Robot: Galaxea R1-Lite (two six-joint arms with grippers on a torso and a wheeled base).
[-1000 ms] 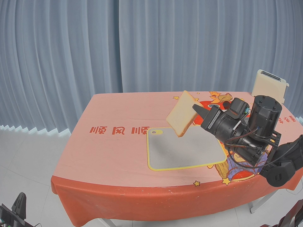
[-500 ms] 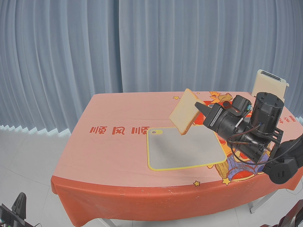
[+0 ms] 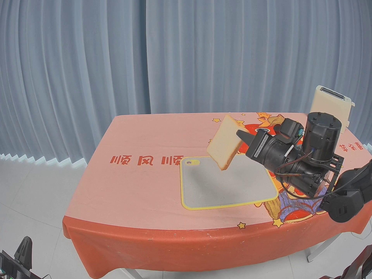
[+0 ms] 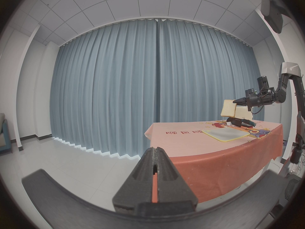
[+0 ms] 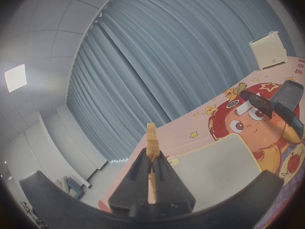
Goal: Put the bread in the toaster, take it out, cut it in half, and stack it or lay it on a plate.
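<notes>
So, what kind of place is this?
Probably a staged test room, not a home kitchen: a wall-wide curtain, a panel ceiling, and one clothed table carrying a toaster and cutting board.

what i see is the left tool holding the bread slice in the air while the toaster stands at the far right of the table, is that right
One thing is off: it is the right tool that grips the bread slice, not the left, as the head view shows. The slice is in the air, and the toaster does stand at the far right of the table.
</notes>
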